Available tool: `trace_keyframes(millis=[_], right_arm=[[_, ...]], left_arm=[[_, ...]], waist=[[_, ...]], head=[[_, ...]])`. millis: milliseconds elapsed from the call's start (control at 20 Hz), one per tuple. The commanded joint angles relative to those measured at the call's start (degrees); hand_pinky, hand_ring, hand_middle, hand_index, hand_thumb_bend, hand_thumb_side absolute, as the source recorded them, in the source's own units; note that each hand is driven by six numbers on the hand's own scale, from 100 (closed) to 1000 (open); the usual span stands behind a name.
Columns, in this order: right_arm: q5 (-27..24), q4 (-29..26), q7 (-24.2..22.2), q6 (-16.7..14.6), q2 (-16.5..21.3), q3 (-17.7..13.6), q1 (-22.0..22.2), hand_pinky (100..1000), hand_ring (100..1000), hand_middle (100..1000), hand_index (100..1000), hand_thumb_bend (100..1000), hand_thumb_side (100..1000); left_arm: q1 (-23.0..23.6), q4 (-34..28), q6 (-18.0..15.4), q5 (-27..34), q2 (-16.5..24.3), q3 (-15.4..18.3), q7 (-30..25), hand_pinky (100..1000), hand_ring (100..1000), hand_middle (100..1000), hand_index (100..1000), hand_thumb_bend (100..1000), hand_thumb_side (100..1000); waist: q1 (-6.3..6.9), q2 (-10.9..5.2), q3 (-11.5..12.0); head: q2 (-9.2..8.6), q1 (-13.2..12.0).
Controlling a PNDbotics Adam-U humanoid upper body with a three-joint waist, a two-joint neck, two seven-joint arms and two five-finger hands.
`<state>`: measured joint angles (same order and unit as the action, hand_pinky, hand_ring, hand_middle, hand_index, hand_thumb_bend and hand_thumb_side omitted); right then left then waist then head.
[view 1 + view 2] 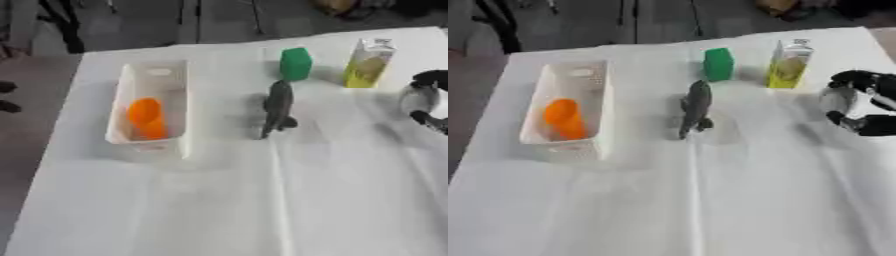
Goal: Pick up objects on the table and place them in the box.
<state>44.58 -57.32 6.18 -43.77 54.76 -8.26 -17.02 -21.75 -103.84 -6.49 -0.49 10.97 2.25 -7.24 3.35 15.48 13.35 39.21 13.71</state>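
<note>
A white open box [118, 107] stands on the left of the table, and an orange object [146, 117] lies inside it. A grey animal toy [278, 107] stands at the middle of the table, to the right of the box. Behind it are a green block [296, 63] and an upright yellow-green carton [368, 63]. My right hand [842, 100] hovers at the right edge, below and to the right of the carton. Its fingers and thumb are spread apart with a pale round object between them. My left hand's fingertips show at the left edge.
The white cloth-covered table [219, 200] stretches bare toward the near edge. Its left edge drops to a brown floor beside the box. Dark furniture legs stand beyond the far edge.
</note>
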Motion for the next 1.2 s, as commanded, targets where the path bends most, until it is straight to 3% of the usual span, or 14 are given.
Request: trace_keyframes(millis=[50, 150, 200, 350, 400, 450, 500, 550, 600, 650, 700, 1050, 1100, 1200], right_arm=[[-0.1, 0.6, 0.0, 0.1, 2.0, 0.5, -0.3, 751, 788, 890, 909, 377, 803], [0.3, 0.5, -0.1, -0.1, 1.8, 0.7, -0.5, 747, 796, 896, 912, 394, 802], [0.5, 0.4, -0.1, -0.1, 1.7, 0.8, -0.6, 698, 778, 888, 903, 512, 743], [1.2, 0.4, 0.8, 0.2, 1.3, 0.8, -0.9, 681, 767, 882, 897, 523, 721], [1.5, 0.4, 1.1, 0.2, 1.2, 0.9, -0.9, 608, 737, 869, 885, 501, 646], [1.9, 0.4, 1.4, 0.3, 1.1, 1.0, -0.9, 608, 737, 869, 885, 501, 646], [2.2, 0.4, 1.7, 0.5, 1.0, 1.0, -0.8, 520, 678, 853, 872, 473, 520], [2.5, 0.5, 1.9, 0.6, 1.0, 1.0, -0.8, 520, 678, 853, 872, 473, 520], [2.7, 0.5, 2.0, 0.7, 0.9, 1.0, -0.8, 434, 613, 839, 862, 445, 359], [2.9, 0.5, 2.1, 0.9, 0.9, 1.1, -0.7, 434, 613, 839, 862, 445, 359], [3.1, 0.5, 2.2, 1.0, 0.9, 1.0, -0.7, 338, 539, 803, 828, 436, 235], [1.2, -0.6, 6.6, 0.6, 0.8, 0.6, -0.4, 236, 435, 711, 692, 427, 165], [0.7, -0.8, 7.3, 0.5, 0.7, 0.4, -0.5, 203, 401, 651, 629, 415, 105], [-1.0, -2.3, 9.3, 0.2, 0.9, 0.0, -0.3, 189, 388, 635, 617, 404, 100]], left_arm=[[-0.8, -0.7, -0.1, 0.3, 0.8, 0.0, -0.2, 575, 695, 825, 911, 457, 944], [-0.8, -0.7, -0.1, 0.3, 0.8, 0.0, -0.3, 575, 695, 825, 911, 456, 945], [-0.8, -0.7, -0.1, 0.3, 0.8, 0.0, -0.3, 575, 694, 825, 911, 456, 944], [-0.9, -0.7, 0.0, 0.3, 0.8, 0.0, -0.2, 574, 691, 825, 911, 456, 944], [-0.9, -0.7, 0.0, 0.3, 0.8, 0.0, -0.2, 575, 688, 825, 911, 456, 944], [-0.9, -0.7, 0.0, 0.3, 0.8, 0.0, -0.2, 575, 688, 825, 911, 456, 944], [-1.0, -0.7, 0.0, 0.3, 0.8, 0.0, -0.2, 575, 687, 825, 911, 456, 944], [-1.0, -0.8, 0.0, 0.3, 0.8, 0.0, -0.2, 575, 687, 825, 911, 456, 944], [-1.0, -0.8, 0.0, 0.3, 0.8, 0.0, -0.2, 575, 687, 825, 911, 456, 945], [-1.0, -0.8, 0.0, 0.3, 0.8, 0.0, -0.2, 575, 687, 825, 911, 456, 945], [-1.0, -0.8, 0.0, 0.3, 0.8, 0.0, -0.2, 575, 686, 825, 911, 455, 945], [-1.0, -0.8, 0.1, 0.3, 0.7, 0.1, -0.1, 575, 685, 824, 911, 454, 946], [-0.9, -0.8, 0.1, 0.2, 0.7, 0.1, -0.1, 575, 685, 824, 911, 453, 947], [-0.9, -0.9, 0.1, 0.3, 0.8, 0.1, 0.0, 575, 685, 824, 911, 452, 947]], waist=[[-0.72, 0.24, 0.1], [-0.75, 0.30, 0.2], [-0.78, 0.34, 0.2], [-0.83, 0.46, 0.4], [-0.86, 0.49, 0.4], [-0.90, 0.51, 0.5], [-0.94, 0.53, 0.5], [-0.98, 0.54, 0.5], [-1.02, 0.55, 0.5], [-1.05, 0.56, 0.5], [-1.09, 0.56, 0.5], [-1.38, 0.52, 0.2], [-1.40, 0.48, 0.2], [-1.47, 0.37, 0.0]], head=[[-0.48, 0.1], [-0.59, 0.1], [-0.64, 0.2], [-0.80, 0.2], [-0.78, 0.2], [-0.75, 0.2], [-0.75, 0.2], [-0.75, 0.2], [-0.76, 0.2], [-0.78, 0.2], [-0.78, 0.2], [-0.81, 0.0], [-0.81, 0.0], [-0.85, -0.1]])
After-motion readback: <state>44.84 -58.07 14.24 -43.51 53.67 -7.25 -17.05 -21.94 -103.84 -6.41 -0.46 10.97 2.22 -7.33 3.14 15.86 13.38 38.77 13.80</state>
